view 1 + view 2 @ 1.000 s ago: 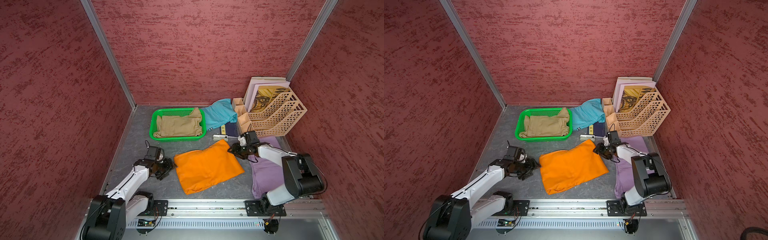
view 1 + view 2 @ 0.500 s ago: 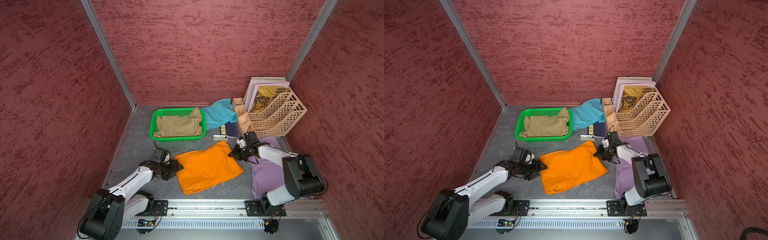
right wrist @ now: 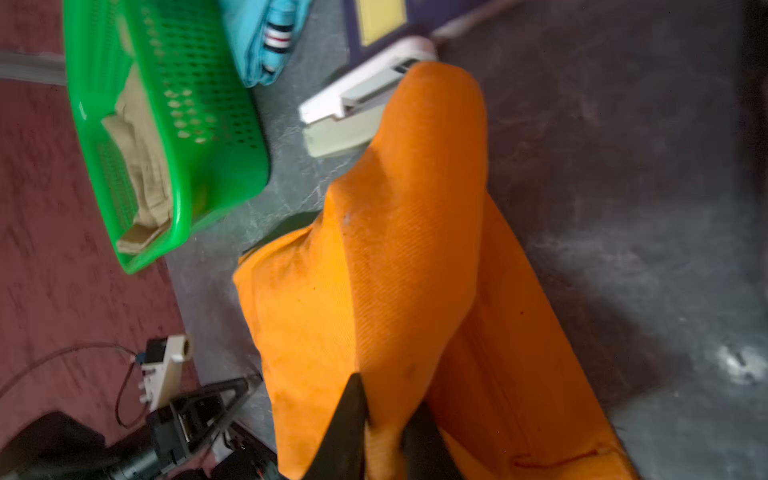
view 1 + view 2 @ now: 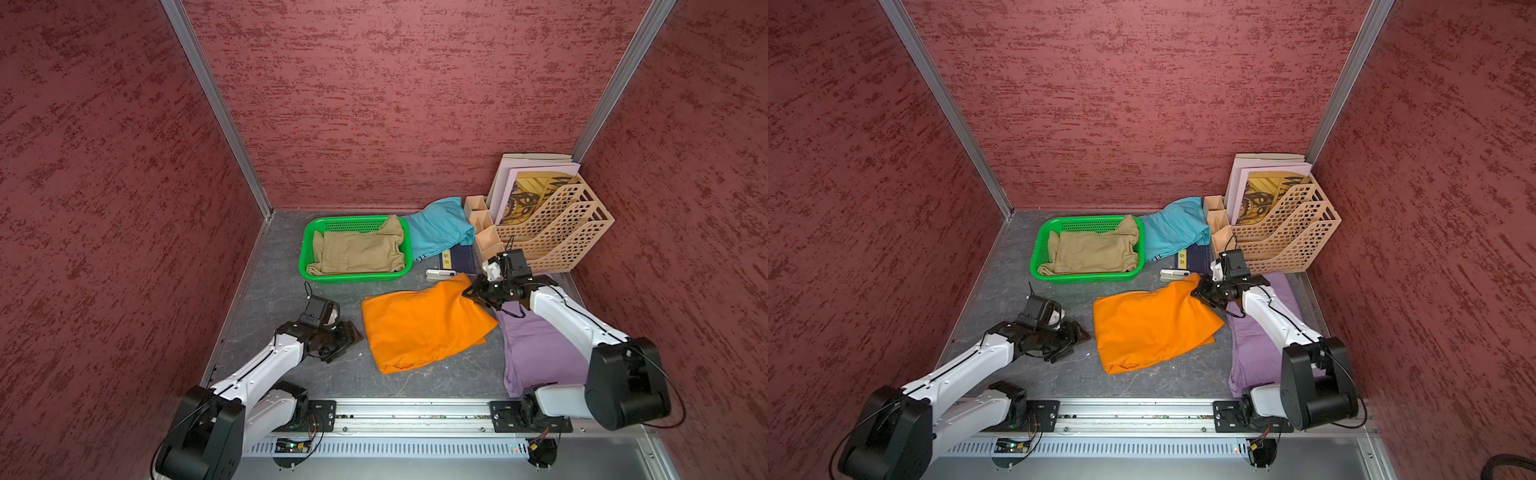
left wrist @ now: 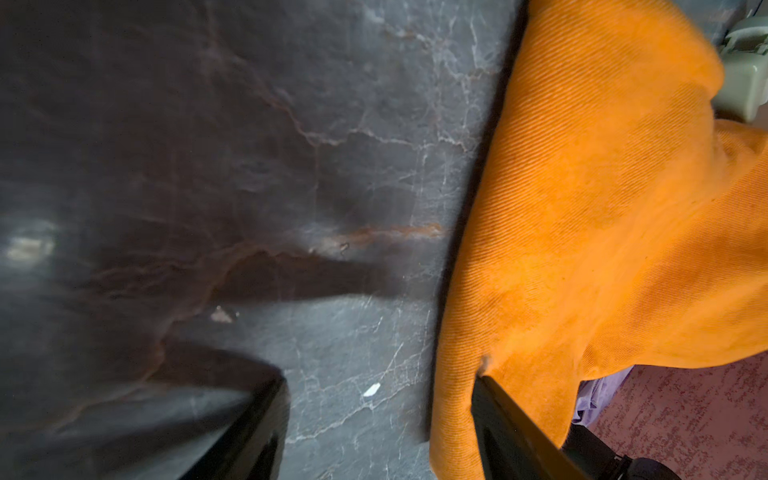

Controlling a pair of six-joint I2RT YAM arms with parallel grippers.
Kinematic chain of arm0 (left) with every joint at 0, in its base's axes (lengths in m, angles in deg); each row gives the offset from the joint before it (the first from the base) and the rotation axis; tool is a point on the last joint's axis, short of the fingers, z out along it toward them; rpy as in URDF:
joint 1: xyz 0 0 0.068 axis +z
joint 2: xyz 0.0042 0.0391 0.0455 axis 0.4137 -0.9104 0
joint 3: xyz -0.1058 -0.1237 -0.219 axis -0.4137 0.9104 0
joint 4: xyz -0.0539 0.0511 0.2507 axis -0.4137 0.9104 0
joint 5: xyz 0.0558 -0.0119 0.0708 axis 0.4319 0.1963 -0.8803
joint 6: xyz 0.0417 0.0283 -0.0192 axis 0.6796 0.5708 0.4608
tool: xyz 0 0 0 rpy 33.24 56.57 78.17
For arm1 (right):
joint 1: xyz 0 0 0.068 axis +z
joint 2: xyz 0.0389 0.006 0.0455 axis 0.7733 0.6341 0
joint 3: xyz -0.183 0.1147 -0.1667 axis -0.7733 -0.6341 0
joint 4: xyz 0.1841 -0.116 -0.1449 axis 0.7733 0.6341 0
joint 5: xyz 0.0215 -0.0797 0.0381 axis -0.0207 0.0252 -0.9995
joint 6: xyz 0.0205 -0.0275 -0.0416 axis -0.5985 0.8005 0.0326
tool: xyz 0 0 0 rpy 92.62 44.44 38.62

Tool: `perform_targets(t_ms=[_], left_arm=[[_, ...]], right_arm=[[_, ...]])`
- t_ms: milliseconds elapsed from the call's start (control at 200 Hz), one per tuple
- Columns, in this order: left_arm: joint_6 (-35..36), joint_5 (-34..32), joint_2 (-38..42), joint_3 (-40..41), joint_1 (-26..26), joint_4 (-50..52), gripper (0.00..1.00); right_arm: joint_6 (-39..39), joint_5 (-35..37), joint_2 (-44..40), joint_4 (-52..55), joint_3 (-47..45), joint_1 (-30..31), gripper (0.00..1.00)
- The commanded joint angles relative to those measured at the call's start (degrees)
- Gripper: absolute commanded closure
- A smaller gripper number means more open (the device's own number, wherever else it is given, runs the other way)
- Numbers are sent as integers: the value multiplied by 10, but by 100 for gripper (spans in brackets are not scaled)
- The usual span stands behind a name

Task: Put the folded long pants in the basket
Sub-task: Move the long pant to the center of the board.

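From my station I see the right jaws clenched on the back corner of the orange pants [image 4: 424,324]. The ribbed twill rises to them in a ridge, while the rest lies flat on the dark, white-veined stone counter [image 4: 286,266]. The left jaws stand released, spread wide at the cloth's opposite edge, and in the left wrist view one black finger [image 5: 515,444] touches that edge. The khaki pants [image 4: 357,251] lie folded and creased inside the bright green plastic basket [image 4: 353,277], whose walls are pierced with small holes. The teal pants [image 4: 436,226] lie just beside it, with a white, red and navy striped band showing in the right wrist view. The lilac pants [image 4: 536,349] lie under my right arm [image 4: 569,320]. A dark blue book [image 4: 459,259] carries a yellow label whose writing I cannot read. A white stapler [image 4: 440,273] lies near the orange corner, in front of a beige lattice file rack [image 4: 557,232].
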State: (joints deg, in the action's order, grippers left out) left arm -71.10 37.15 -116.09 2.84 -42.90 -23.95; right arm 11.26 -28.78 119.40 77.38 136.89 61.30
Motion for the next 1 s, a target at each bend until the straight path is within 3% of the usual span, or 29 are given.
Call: perform_targets(t_ms=[0,105,230,356,456,646,711,781,877,997], left_arm=[[13,-17,10,-22,-5,28,27],[21,-30,19,-41,-5,55,26],[24,-36,27,-74,-9,81,26],[24,-62,26,-123,-36,117,26],[19,-67,19,-153,-60,124,25],[26,-86,-24,-215,-92,139,25],[28,-98,-40,-236,-106,146,25],[29,-107,-57,-255,-122,152,25],[21,-127,-86,-279,-154,155,23],[6,-171,-150,-328,-222,161,21]], right_arm=[[30,66,41,0,-11,0,62],[41,101,56,-7,-22,0,44],[50,107,48,-10,-45,0,39],[44,60,67,-33,-71,0,39],[0,-32,88,-105,-104,11,44],[-107,-90,129,-212,-96,142,48],[-130,-121,129,-246,-91,160,46],[-120,-119,95,-227,-90,139,40],[-54,-21,21,-123,-84,84,31],[1,30,-25,-54,-80,19,29]])
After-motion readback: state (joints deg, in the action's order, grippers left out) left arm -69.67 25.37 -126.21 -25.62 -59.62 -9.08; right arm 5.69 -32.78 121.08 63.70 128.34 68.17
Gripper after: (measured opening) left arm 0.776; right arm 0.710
